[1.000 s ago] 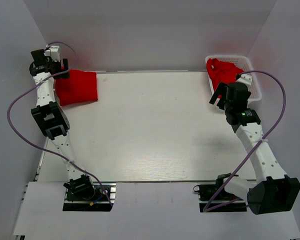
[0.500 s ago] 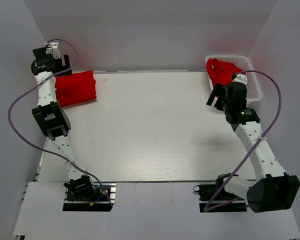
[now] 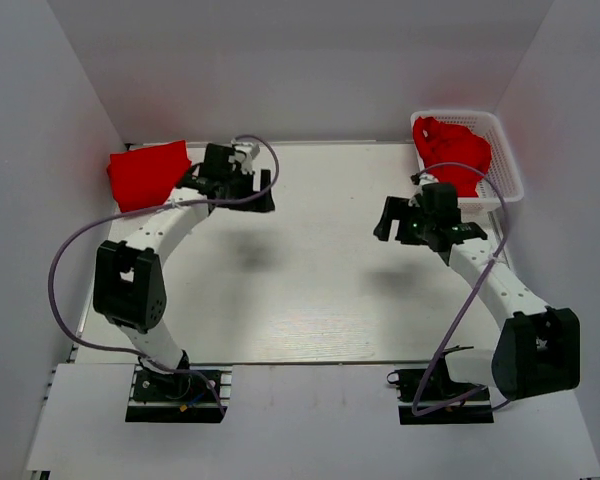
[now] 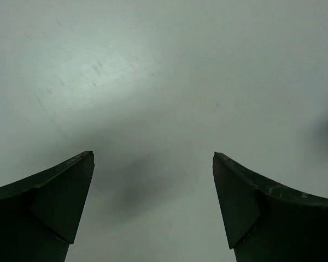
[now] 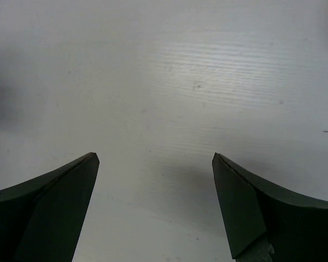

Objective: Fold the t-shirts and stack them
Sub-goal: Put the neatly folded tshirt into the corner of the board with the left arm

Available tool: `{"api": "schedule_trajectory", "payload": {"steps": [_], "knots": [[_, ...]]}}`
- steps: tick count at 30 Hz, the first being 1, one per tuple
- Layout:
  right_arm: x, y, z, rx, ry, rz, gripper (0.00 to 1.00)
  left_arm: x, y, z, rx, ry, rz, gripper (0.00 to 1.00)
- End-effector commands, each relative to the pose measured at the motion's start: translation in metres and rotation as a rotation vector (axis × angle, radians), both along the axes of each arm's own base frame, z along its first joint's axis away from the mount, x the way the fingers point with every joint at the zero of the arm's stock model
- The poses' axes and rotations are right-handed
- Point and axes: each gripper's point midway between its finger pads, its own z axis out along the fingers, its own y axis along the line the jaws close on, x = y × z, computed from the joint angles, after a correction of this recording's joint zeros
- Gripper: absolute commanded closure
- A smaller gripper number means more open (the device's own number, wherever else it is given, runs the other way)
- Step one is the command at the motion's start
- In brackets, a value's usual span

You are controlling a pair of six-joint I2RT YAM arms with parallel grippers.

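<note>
Red shirt [image 3: 148, 175] is lying folded at ten o'clock; both jaws are hanging wide, empty. The two o'clock basket [image 3: 462, 115] is holding a heap [image 3: 448, 150] that wants one shirt pinched alone.

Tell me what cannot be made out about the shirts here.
Top view: heap of t-shirts in the basket, crumpled together; their number is unclear.
Top view: folded t-shirt at the far left corner, too small to count layers.
Both wrist views: only bare table; shirts fall outside the frame.
</note>
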Motion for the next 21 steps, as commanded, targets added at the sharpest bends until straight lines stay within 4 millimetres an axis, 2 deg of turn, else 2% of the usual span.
{"api": "schedule_trajectory", "payload": {"steps": [1, 2, 3, 4, 5, 7, 9, 11, 13, 16, 21], "knots": [[-0.008, 0.037, -0.006, 0.068, -0.002, 0.162, 0.1, -0.03, -0.012, 0.008, -0.049, 0.0, 0.106, 0.0], [-0.012, 0.04, -0.014, 0.065, 0.019, 0.177, 0.1, -0.053, -0.029, -0.003, -0.044, 0.027, 0.083, 0.0], [-0.016, 0.042, -0.02, 0.066, 0.039, 0.184, 0.1, -0.056, -0.025, -0.007, -0.032, 0.024, 0.096, 0.0], [-0.014, 0.045, -0.016, 0.078, 0.015, 0.187, 0.1, -0.07, -0.039, -0.013, -0.018, 0.034, 0.081, 0.0], [-0.026, 0.048, -0.028, 0.095, 0.046, 0.219, 0.1, -0.082, -0.043, -0.023, -0.006, 0.057, 0.06, 0.0], [-0.027, 0.048, -0.026, 0.108, 0.027, 0.213, 0.1, -0.093, -0.049, -0.02, 0.007, 0.039, 0.059, 0.0], [-0.032, 0.047, -0.029, 0.117, 0.035, 0.207, 0.1, -0.099, -0.049, -0.021, 0.033, 0.042, 0.062, 0.0], [-0.032, 0.045, -0.023, 0.122, 0.008, 0.197, 0.1, -0.092, -0.046, -0.003, 0.059, -0.006, 0.099, 0.0], [-0.033, 0.044, -0.023, 0.132, -0.002, 0.172, 0.1, -0.093, -0.043, 0.005, 0.102, -0.034, 0.103, 0.0], [-0.034, 0.046, -0.019, 0.156, -0.017, 0.175, 0.1, -0.091, -0.036, 0.009, 0.127, -0.043, 0.131, 0.0], [-0.037, 0.048, -0.026, 0.159, -0.003, 0.188, 0.1, -0.095, -0.042, 0.011, 0.129, -0.042, 0.113, 0.0]]}}
